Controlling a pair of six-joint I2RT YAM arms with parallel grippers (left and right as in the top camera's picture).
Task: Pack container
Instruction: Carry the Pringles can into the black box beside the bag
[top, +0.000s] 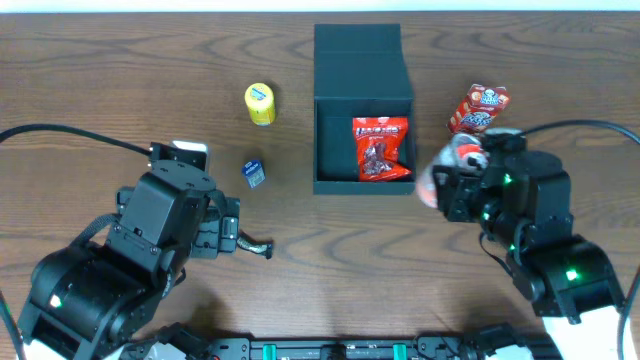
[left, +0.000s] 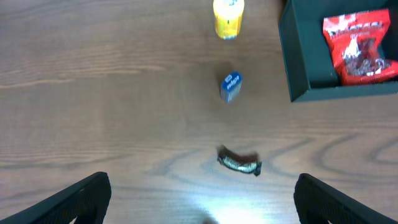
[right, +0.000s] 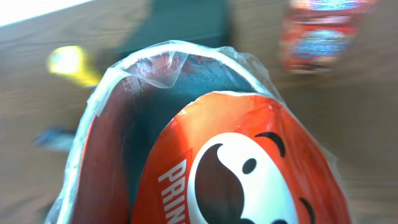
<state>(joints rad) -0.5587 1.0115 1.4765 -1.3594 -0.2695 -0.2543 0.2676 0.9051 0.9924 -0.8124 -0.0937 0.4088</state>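
Two hands show: your left hand (top: 226, 232) hangs spread wide, holding nothing, over the counter (top: 100, 80). Your right hand (top: 446, 176) grips a red snack pack (right: 236, 162) just beside the container (top: 360, 75), which stands open at the counter's far middle.

Open container (top: 358, 62), red packet (top: 381, 148) inside, right gripper (top: 443, 182) holding snack pack (top: 460, 150) alongside

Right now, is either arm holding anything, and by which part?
The right arm's jaws hold a red Pringles snack; where they grip it is hidden. The left arm's jaws are open, empty.
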